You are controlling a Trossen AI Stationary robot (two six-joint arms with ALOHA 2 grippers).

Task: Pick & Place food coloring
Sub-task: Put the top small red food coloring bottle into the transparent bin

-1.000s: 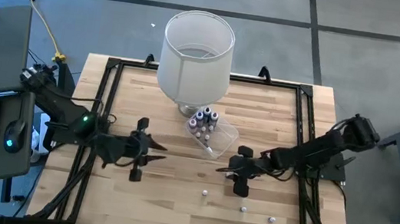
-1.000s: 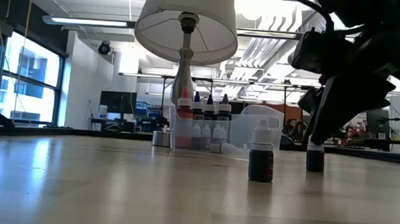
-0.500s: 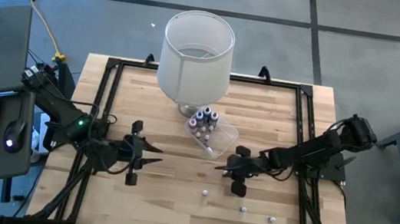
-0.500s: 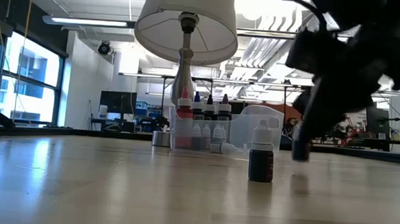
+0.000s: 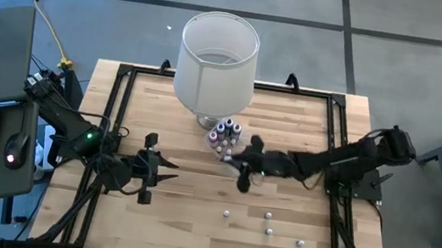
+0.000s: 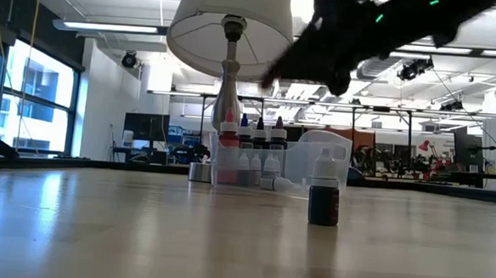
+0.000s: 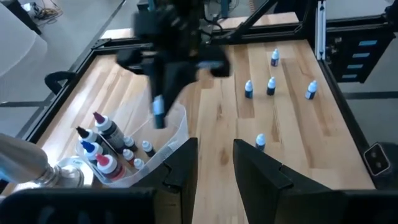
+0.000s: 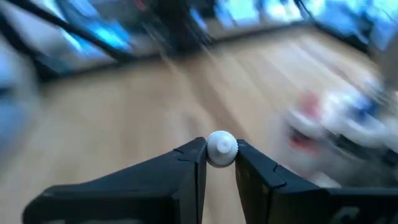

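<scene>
My right gripper [image 5: 242, 168] is shut on one tiny white-capped food coloring bottle [image 7: 159, 114] and hangs in the air at the near right edge of the clear plastic tub [image 5: 237, 150]. Several bottles stand in that tub [image 7: 106, 155]. Several more stand loose on the table's near right part [image 5: 268, 230], one of them close to the low camera [image 6: 323, 192]. My left gripper [image 5: 164, 176] waits open, left of the table's middle, its fingers pointing toward the tub. My right gripper pinches the bottle between its two fingertips by the top, with the white cap [image 8: 221, 149] showing between them. The fingers [image 7: 166, 74] come mostly from the side, pointing slightly down. The bottle hangs tilted between them, lifted clear of the table.
A big white lampshade [image 5: 219, 51] on a metal foot [image 6: 227, 87] stands right behind the tub at the far edge. A black frame rail [image 5: 336, 148] borders the table. Bare wood lies between the two grippers and along the near left.
My right gripper has risen from the table with the bottle and swung toward the far left, to the tub. The bottle has gone from standing on the wood to hanging clear in the air. My left gripper has drawn back slightly toward the left edge.
</scene>
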